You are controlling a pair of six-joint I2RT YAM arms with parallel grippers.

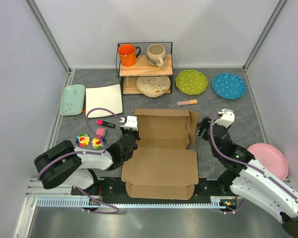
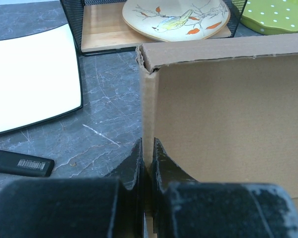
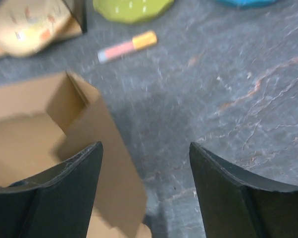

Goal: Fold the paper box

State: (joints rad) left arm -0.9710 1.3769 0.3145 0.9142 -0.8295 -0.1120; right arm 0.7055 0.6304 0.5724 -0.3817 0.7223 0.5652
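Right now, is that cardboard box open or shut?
Open: the paper box has its lid panel lying flat; only the far half's walls stand up.

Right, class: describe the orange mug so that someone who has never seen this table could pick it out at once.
At the back of the grey table stands a small black wire rack with two wooden shelves. Two mugs sit on its top shelf. The orange mug is the left one, bright and plain, beside the cream mug.
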